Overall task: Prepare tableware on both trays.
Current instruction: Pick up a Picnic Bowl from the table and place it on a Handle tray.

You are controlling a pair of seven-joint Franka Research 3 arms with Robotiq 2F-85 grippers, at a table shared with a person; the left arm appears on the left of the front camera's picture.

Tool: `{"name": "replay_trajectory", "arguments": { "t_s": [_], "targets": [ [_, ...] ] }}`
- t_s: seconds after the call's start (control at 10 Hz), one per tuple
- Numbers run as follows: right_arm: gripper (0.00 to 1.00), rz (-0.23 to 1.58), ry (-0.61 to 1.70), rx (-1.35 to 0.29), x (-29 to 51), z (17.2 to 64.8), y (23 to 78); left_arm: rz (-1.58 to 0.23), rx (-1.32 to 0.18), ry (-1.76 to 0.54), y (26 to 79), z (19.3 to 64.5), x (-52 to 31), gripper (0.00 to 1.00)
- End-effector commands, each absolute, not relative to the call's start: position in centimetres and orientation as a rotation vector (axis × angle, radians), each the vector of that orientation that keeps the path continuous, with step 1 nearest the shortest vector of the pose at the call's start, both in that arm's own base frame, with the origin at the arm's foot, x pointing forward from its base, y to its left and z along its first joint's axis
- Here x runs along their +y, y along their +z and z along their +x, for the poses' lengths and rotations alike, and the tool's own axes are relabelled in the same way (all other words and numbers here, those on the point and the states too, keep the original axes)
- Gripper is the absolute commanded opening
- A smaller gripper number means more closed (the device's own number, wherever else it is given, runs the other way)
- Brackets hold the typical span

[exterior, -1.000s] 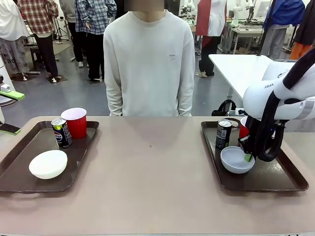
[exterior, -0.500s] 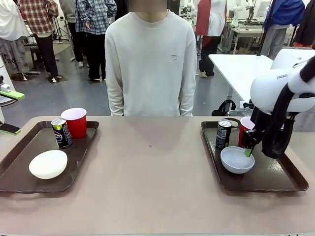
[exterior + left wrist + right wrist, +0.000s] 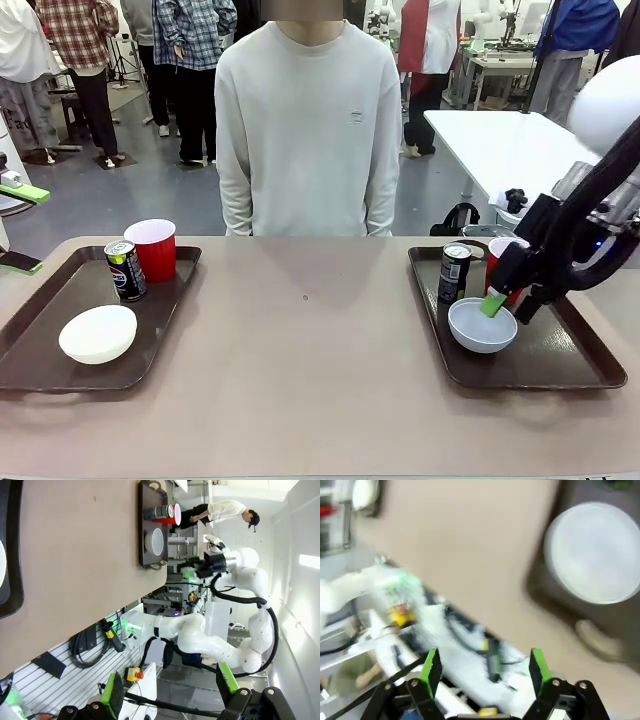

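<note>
The left tray holds a white bowl, a dark soda can and a red cup. On the right tray stand a can, a red cup and a bowl. My right gripper hangs open and tilted well above the table, away from that bowl, holding nothing. In the blurred right wrist view the bowl lies well ahead of the open gripper. My left gripper is open and empty, off the table, with the right tray far away.
A person in a white sweater stands at the table's far edge between the trays, hands down. The tabletop between the trays is bare. A white table and other people stand behind.
My right arm has risen and swung back to the right, tilting the gripper. The red cup behind it shows more. The tableware has not moved.
</note>
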State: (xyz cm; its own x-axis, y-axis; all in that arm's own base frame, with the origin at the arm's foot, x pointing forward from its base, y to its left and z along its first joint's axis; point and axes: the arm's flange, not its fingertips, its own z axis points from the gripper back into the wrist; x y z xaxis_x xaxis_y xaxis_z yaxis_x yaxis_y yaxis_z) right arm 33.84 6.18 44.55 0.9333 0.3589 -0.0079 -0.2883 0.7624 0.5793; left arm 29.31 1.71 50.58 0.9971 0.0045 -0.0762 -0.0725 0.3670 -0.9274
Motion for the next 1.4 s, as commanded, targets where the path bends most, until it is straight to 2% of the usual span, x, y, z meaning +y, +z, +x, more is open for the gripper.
{"name": "replay_trajectory", "arguments": {
  "t_s": [0.0, 0.2, 0.3, 0.4, 0.5, 0.6, 1.3],
  "targets": [
    [0.90, 0.919, 0.181, 0.164, 6.8, 29.0, 46.3, -1.214, 0.047, 0.028, 50.6, 29.2, 1.8, 0.98],
    [0.90, 1.071, 0.117, 0.196, 6.4, 26.3, 46.8, -1.214, 0.047, 0.028, 50.6, 29.2, 1.8, 0.98],
    [0.90, 1.152, 0.013, 0.216, 5.2, 24.8, 46.9, -1.214, 0.047, 0.028, 50.6, 29.2, 1.8, 0.98],
    [0.90, 1.192, -0.084, 0.192, 4.2, 23.6, 46.8, -1.214, 0.047, 0.028, 50.6, 29.2, 1.8, 0.98],
    [0.90, 1.200, -0.150, 0.093, 3.2, 23.3, 46.2, -1.214, 0.047, 0.028, 50.6, 29.2, 1.8, 0.98],
    [0.90, 1.131, 0.046, 0.225, 4.3, 28.5, 49.9, -1.214, 0.047, 0.028, 50.6, 29.2, 1.8, 0.98],
    [0.90, 1.131, 0.046, 0.225, 4.3, 28.5, 49.9, -1.214, 0.047, 0.028, 50.6, 29.2, 1.8, 0.98]
  ]
}}
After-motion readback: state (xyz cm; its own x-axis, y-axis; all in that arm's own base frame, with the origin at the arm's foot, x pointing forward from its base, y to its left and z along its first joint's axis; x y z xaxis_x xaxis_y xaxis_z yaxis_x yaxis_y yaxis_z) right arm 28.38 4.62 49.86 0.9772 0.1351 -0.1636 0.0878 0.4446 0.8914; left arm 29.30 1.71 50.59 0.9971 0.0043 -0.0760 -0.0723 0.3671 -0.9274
